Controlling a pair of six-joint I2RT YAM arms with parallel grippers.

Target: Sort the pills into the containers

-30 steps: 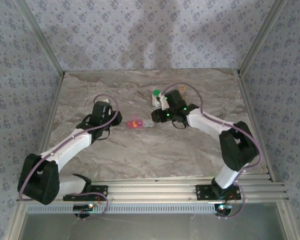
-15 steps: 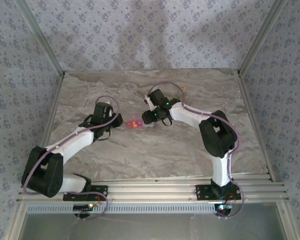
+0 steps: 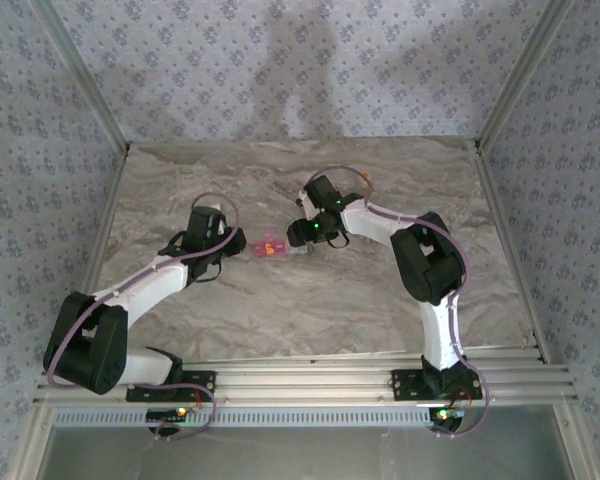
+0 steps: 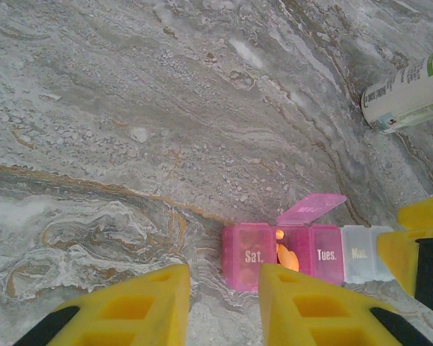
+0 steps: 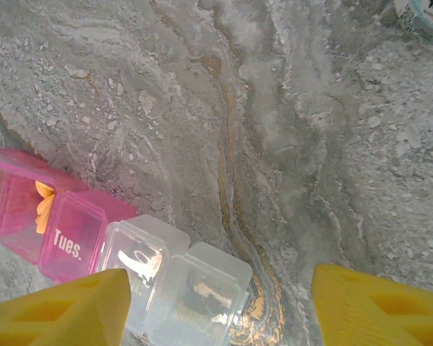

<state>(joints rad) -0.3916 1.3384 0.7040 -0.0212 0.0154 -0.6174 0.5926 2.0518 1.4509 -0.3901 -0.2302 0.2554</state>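
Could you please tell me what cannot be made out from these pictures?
- Left wrist view: white labelled plastic bottle, cut off by the right edge.
- Left wrist view: orange pills in the pink-and-clear strip pill case, count hidden by the left end effector.
- Top view: case lettering too small.

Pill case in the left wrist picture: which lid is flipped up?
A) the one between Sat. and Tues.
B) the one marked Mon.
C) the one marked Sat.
A: on the pill case, a pink lid stands up behind the compartment between Sat. and Tues., with orange pills showing inside, while the lids marked Sat., Tues. and Mon. lie flat.
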